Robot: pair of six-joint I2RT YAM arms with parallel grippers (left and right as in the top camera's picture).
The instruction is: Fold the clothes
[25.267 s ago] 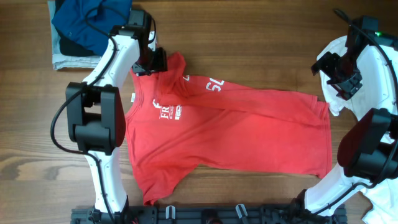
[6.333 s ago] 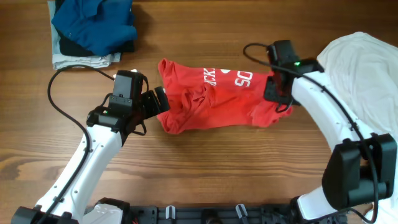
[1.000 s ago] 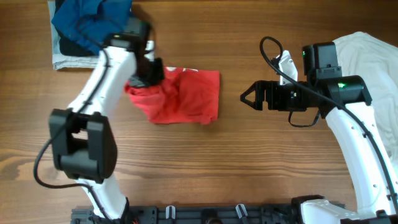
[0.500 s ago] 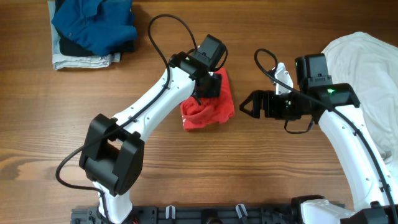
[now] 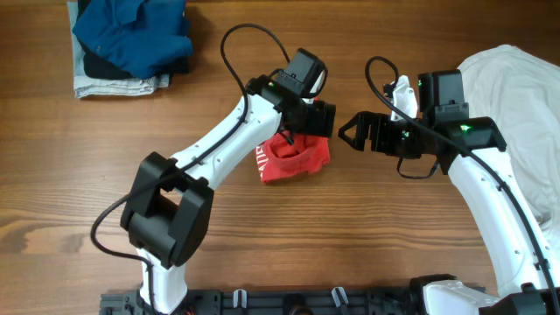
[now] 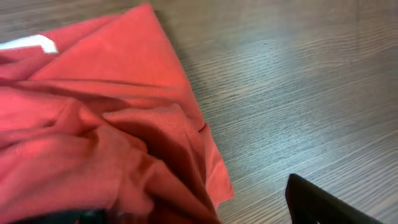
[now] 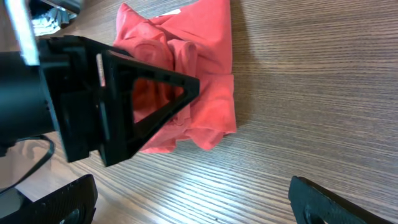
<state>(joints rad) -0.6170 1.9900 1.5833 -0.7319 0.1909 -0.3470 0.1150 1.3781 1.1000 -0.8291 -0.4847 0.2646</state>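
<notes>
The red T-shirt (image 5: pixel 296 160) lies bunched into a small folded bundle at the table's middle, with a bit of white lettering showing. It fills the left half of the left wrist view (image 6: pixel 93 124) and shows in the right wrist view (image 7: pixel 205 56). My left gripper (image 5: pixel 320 121) is open at the bundle's upper right edge, its fingers (image 6: pixel 186 214) spread wide with red cloth lying between them. My right gripper (image 5: pixel 346 131) is open and empty just right of the bundle, facing it, its fingers (image 7: pixel 193 205) well above bare wood. The white shirt (image 5: pixel 516 87) lies spread at the far right.
A pile of blue and grey clothes (image 5: pixel 131 39) sits at the back left corner. My left arm's black gripper body (image 7: pixel 112 99) stands between my right gripper and the red bundle. Bare wood (image 5: pixel 262 254) runs along the front.
Over the last second the left arm carried the red shirt to the right into a tighter bundle. Since half a second ago the left gripper has shifted slightly right and the right gripper slightly up.
</notes>
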